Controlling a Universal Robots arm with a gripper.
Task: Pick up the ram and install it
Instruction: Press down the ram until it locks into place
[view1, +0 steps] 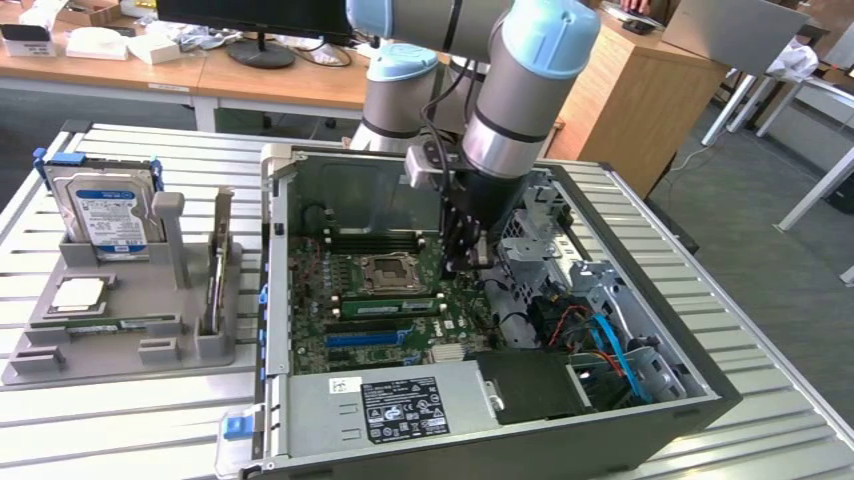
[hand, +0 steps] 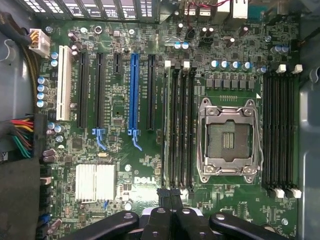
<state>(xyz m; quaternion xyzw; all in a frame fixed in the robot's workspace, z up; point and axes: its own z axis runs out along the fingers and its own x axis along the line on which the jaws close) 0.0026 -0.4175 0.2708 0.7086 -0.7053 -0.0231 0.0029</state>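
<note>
A ram stick (view1: 387, 306), long, thin and green with dark chips, stands on edge in the black slots just below the empty CPU socket (view1: 390, 272) of the motherboard inside the open case. My gripper (view1: 462, 263) hangs low over the board to the exterior view's right of the socket. In the wrist view the gripper (hand: 169, 196) is shut, its black fingertips (hand: 162, 193) pressed together with nothing visible between them, at one end of the slot bank (hand: 179, 125) beside the socket (hand: 229, 140). Whether it touches the stick I cannot tell.
A grey fixture (view1: 167, 345) on the exterior view's left holds a hard drive (view1: 110, 215), a square silver chip (view1: 78, 292) and another green stick (view1: 107, 322) lying flat. The case walls (view1: 627, 400), drive cage (view1: 534, 230) and cables (view1: 601, 335) crowd the gripper's far side.
</note>
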